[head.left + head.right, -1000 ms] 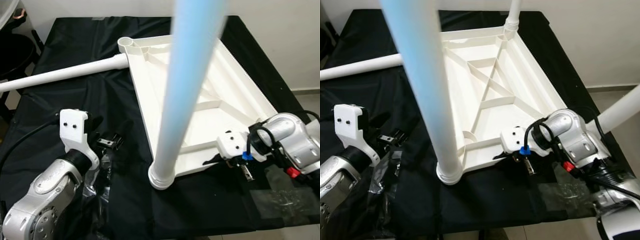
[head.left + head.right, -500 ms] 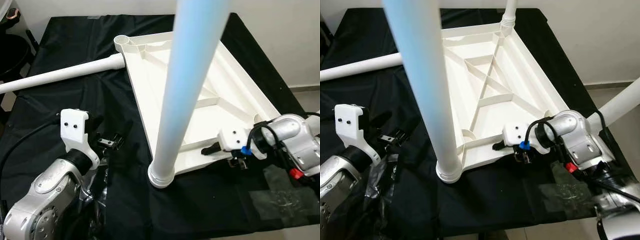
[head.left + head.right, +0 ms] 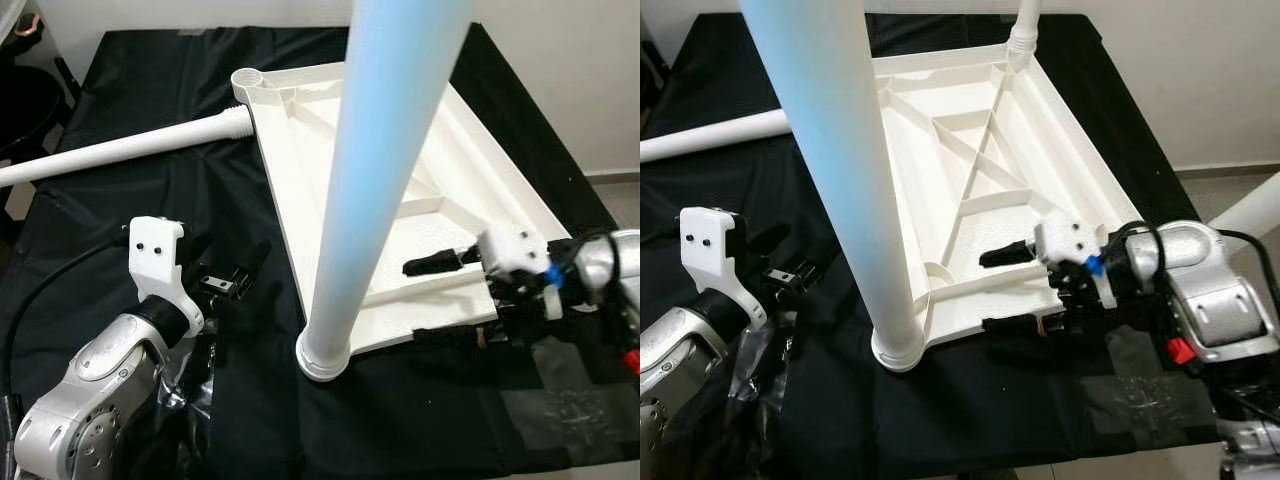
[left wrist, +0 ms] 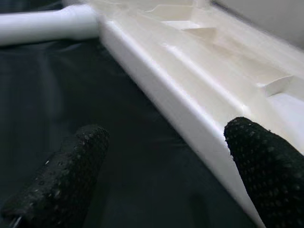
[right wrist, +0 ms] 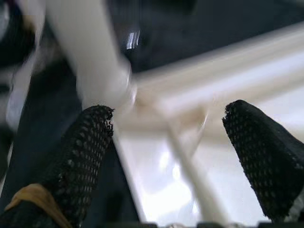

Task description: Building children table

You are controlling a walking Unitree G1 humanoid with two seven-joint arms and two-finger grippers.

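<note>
Our right gripper (image 3: 1005,290) stands wide, one black finger (image 3: 1005,253) lying over the ribbed underside of the white tabletop (image 3: 970,170) and the other below its near edge, so the edge sits in the gap; we cannot tell whether either finger touches it. In the right wrist view both pads (image 5: 83,161) are far apart with the ribs and a leg between them. Our left gripper (image 3: 225,285) is also spread wide, low over the black cloth (image 3: 150,210) just beside the tabletop's left edge, holding nothing. The tabletop lies upside down on the cloth-covered surface. One white leg (image 3: 385,160) stands upright in the near corner socket. Another leg (image 3: 120,148) lies along the cloth, its end at the far left corner. A third leg (image 3: 1025,25) rises at the far corner.
</note>
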